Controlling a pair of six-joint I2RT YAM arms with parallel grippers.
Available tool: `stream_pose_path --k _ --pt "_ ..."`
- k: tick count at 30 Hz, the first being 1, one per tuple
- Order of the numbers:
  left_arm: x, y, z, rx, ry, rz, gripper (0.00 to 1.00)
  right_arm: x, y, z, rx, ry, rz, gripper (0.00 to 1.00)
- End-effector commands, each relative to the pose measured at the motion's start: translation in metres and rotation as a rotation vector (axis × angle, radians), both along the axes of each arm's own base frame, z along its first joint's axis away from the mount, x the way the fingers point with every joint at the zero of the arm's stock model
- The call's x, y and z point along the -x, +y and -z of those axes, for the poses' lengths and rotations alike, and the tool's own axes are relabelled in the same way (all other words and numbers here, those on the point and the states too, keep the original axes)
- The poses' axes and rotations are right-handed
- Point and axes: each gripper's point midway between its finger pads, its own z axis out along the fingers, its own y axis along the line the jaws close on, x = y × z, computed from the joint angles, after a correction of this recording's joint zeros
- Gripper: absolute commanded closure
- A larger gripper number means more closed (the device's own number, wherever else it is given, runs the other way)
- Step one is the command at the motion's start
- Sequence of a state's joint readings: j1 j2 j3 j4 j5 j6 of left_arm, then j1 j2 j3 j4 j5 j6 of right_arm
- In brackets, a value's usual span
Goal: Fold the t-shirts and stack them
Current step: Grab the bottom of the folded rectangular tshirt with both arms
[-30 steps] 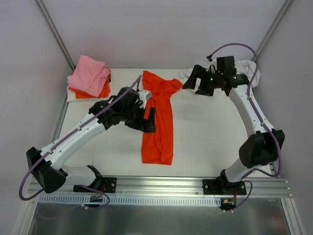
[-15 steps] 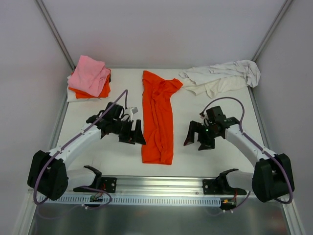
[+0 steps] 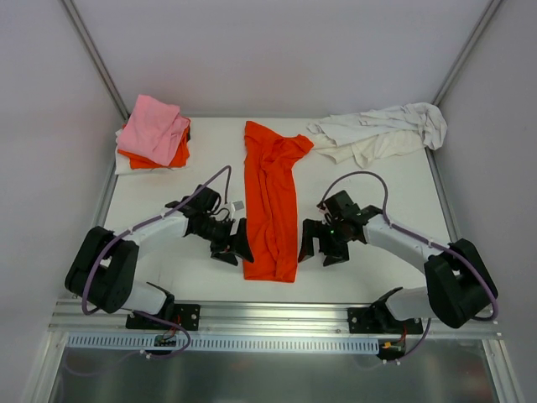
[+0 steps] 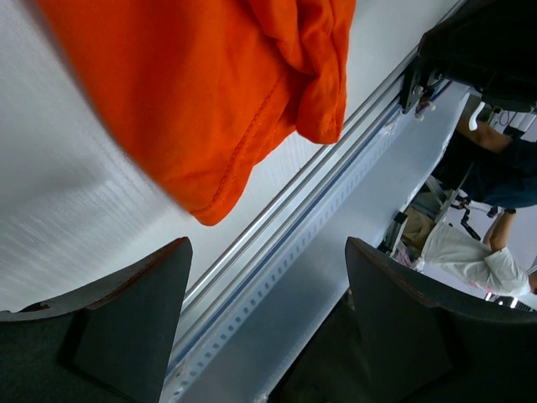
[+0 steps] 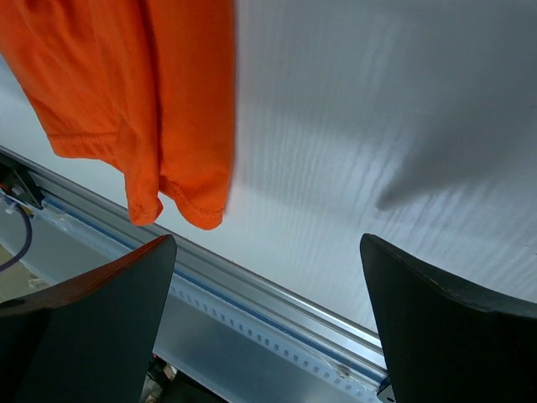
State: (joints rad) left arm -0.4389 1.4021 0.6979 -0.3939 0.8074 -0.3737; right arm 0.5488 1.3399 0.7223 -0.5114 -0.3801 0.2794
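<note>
Orange t-shirt [image 3: 270, 210] lay as a narrow strip mid-table [image 3: 403, 185], running 12 to 6 o'clock. Left gripper [image 3: 232, 246] sat at 9 o'clock of its near hem, right gripper [image 3: 316, 246] at 3 o'clock. Both had jaws apart and held nothing. Pink-topped stack [image 3: 153, 134] was at 10 o'clock, white t-shirt [image 3: 377, 134] at 2.

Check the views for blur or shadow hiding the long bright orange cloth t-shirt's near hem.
Top external: sharp, evenly lit, long bright orange cloth t-shirt clear. Left wrist: white table streaked by motion blur, shirt's side edge smeared, hem stitching readable. Right wrist: similar smear, soft shadow on the table, hem corner sharp.
</note>
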Motion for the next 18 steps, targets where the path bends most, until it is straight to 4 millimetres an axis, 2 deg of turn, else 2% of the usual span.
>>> stream_pose_path --k 1,4,6,7,13,18 --pt "0.015 0.004 0.01 0.002 0.037 0.041 0.25 0.001 0.013 0.003 0.011 -0.018 -0.02 0.03" --pt "0.023 0.012 0.021 -0.044 0.058 0.039 0.25 0.006 0.019 0.006 0.02 -0.018 -0.042 0.03" --pt "0.019 0.014 0.022 -0.066 0.055 0.034 0.26 0.011 0.023 0.01 0.031 -0.015 -0.056 0.03" --pt "0.021 0.018 0.03 -0.106 0.079 0.03 0.25 0.014 0.024 0.013 0.038 -0.009 -0.056 0.03" --pt "0.021 0.017 0.043 -0.128 0.127 0.018 0.3 0.017 0.033 0.017 0.04 -0.012 -0.063 0.03" --pt "0.018 0.014 0.054 -0.13 0.145 0.003 0.31 0.014 0.049 0.02 0.026 -0.02 -0.073 0.04"
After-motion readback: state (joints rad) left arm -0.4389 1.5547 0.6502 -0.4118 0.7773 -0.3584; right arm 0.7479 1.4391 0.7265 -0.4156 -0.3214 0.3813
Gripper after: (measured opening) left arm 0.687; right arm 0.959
